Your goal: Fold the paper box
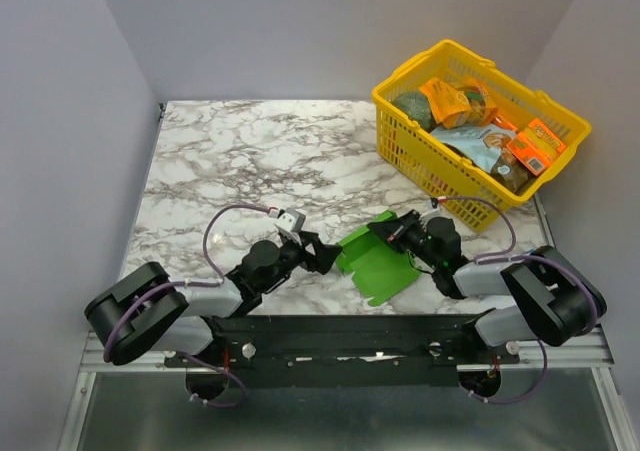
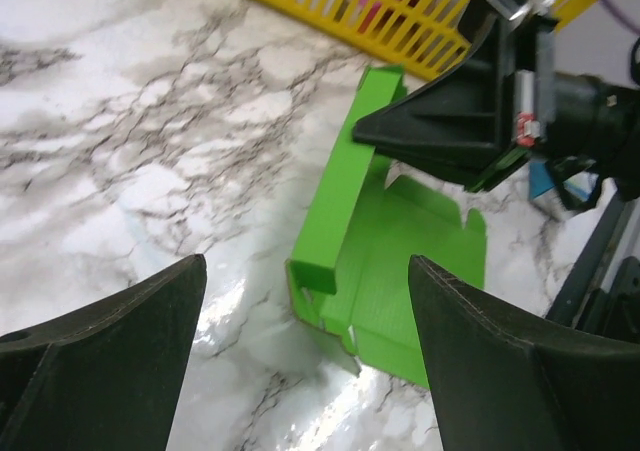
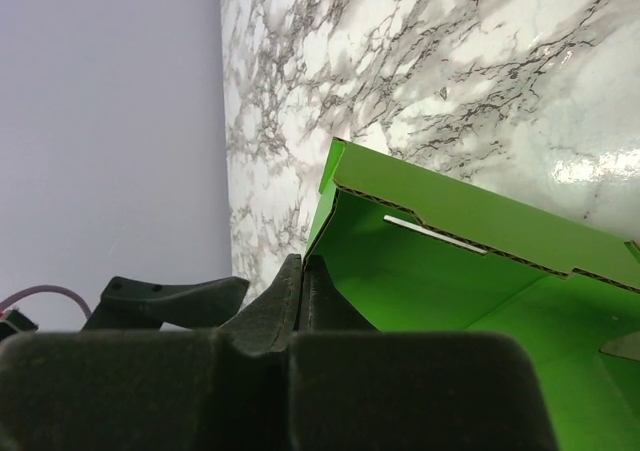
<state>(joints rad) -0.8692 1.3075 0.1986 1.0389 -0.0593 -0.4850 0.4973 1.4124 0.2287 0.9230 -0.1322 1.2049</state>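
Marble-pattern tabletop (image 1: 250, 161), grey walls on three sides; both arms work at its near-ctr area.

1. R gripper (image 3: 302, 267): fingers (image 3: 280, 301) pressed together, no gap betw. them. Tips sit at the end of the paper box's (image 3: 450, 271) raised side wall. Cannot tell whether card is pinched betw. the tips or only touched. In the L wrist view the R gripper (image 2: 372, 131) tip meets that upright wall from the R side.

2. L gripper (image 2: 310, 371): fingers (image 2: 110, 361) spread wide, nothing betw. them. Gripper hovers just beside the box's L edge, no contact visible. In the top view the L gripper (image 1: 325, 256) points toward the box.

3. Paper box (image 1: 380, 266): bright green card, part-folded. Base panel lies flat on the tabletop. One long side wall stands upright along the far-L edge, w/ a short end tab turned at its near end. R-side flaps lie flat; edge shows notched cut-outs. Pos.: betw. the two grippers, near the table's front edge.

4. Yellow basket (image 1: 420, 156): far-R corner of the table, well apart from the L gripper, near the R arm. Holds assorted packs; details too small to read.
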